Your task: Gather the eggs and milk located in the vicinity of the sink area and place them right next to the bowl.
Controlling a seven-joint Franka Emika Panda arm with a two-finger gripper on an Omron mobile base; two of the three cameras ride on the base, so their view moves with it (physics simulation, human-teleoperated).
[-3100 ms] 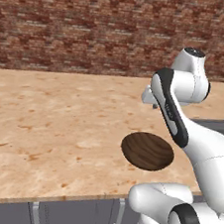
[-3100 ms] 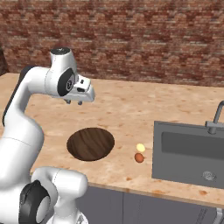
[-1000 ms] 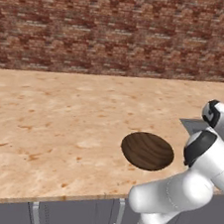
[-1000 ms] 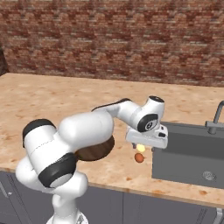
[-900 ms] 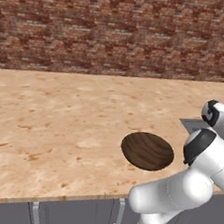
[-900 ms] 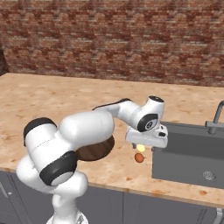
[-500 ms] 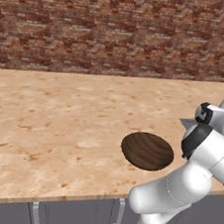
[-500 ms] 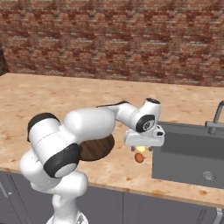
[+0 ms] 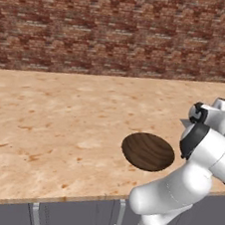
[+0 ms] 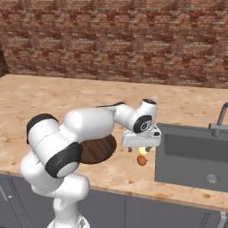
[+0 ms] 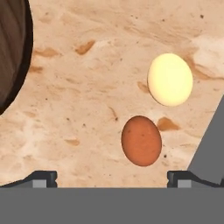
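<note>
Two eggs, one orange-brown egg (image 11: 141,141) and one pale egg (image 11: 170,79), lie under wide-spread jaws, beside one bowl (image 10: 97,150).

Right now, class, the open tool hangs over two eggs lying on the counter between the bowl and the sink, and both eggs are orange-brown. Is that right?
Not quite. Only one egg is orange-brown; the other egg is pale yellow, as the hand view shows. The rest stands: open tool, counter, bowl, sink.
</note>
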